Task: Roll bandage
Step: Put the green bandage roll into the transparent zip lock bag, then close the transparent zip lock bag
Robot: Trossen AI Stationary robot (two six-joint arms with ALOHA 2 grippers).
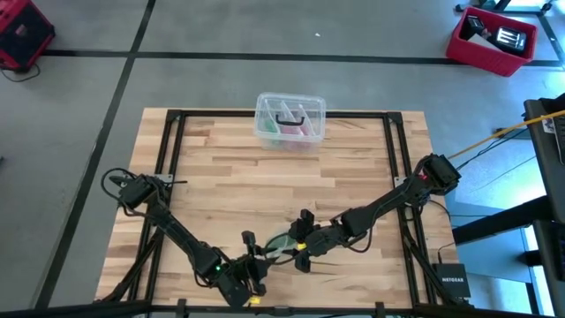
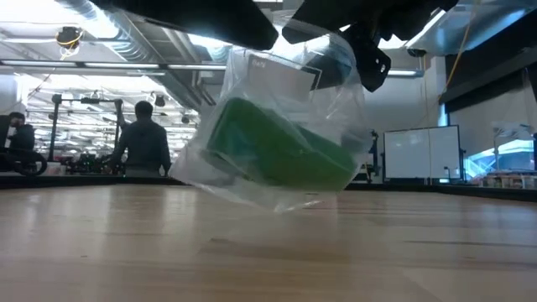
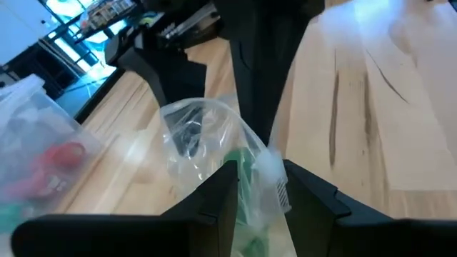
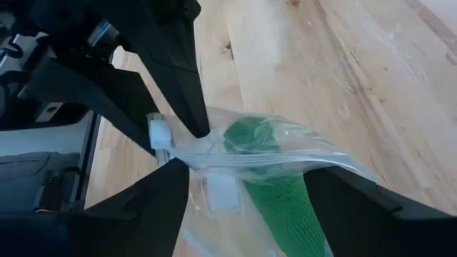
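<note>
The green bandage [image 2: 281,151] is a rolled cylinder inside a clear plastic bag [image 2: 277,126]. The bag is held up off the wooden table near the middle of its front edge [image 1: 278,243]. My left gripper [image 1: 259,256] comes at the bag from the table's left and is part open around its edge. My right gripper [image 1: 300,240] comes from the right, with its fingers spread wide around the bag. The bandage also shows through the plastic in the right wrist view [image 4: 275,193] and in the left wrist view [image 3: 246,178]. My left gripper has the bag's flat top edge beside the white closure [image 4: 203,143] between its two part-open fingers. The fingers [image 3: 225,189] run roughly level from the table's left side. The bag hangs tilted and clear of the table. My right gripper has the bag's bulging body between its two widely spaced fingers [image 4: 168,193], and the plastic [image 4: 318,168] reaches both inner faces. It comes slanting down from the table's right side. The bag with the roll hangs below, lifted clear of the table.
A clear plastic box [image 1: 290,120] with pink and dark items stands at the table's far edge, in the middle. A black frame [image 1: 177,132] runs around the tabletop. A person [image 2: 144,138] stands in the room beyond the table. Bare wood lies between the box and the grippers.
</note>
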